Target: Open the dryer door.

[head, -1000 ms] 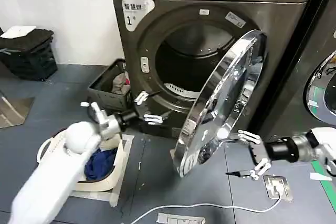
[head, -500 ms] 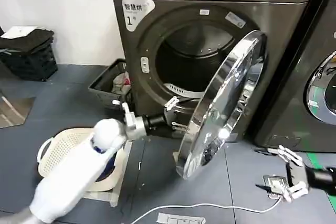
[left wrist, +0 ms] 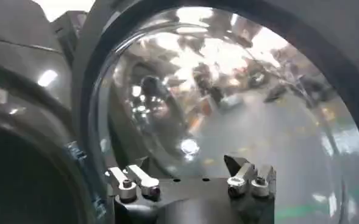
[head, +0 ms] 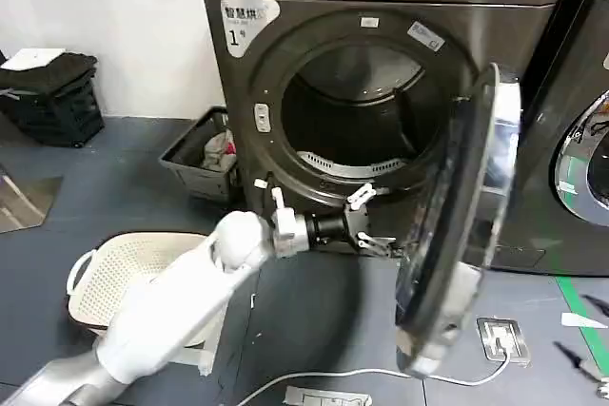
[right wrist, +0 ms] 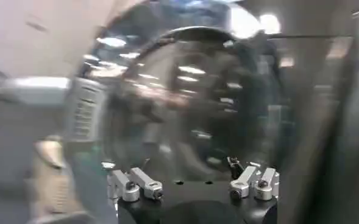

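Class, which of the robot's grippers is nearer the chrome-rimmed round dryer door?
Left. The left gripper sits just inside the chrome-rimmed round dryer door, below the drum opening; the right gripper faces it from farther back.

In the upper centre of your head view stands the dryer [head: 381, 92], its drum opening uncovered. The dryer door [head: 457, 225] hangs edge-on at centre right, swung out toward you. Your left gripper [head: 369, 221] sits at frame centre, below the opening, just left of the door.
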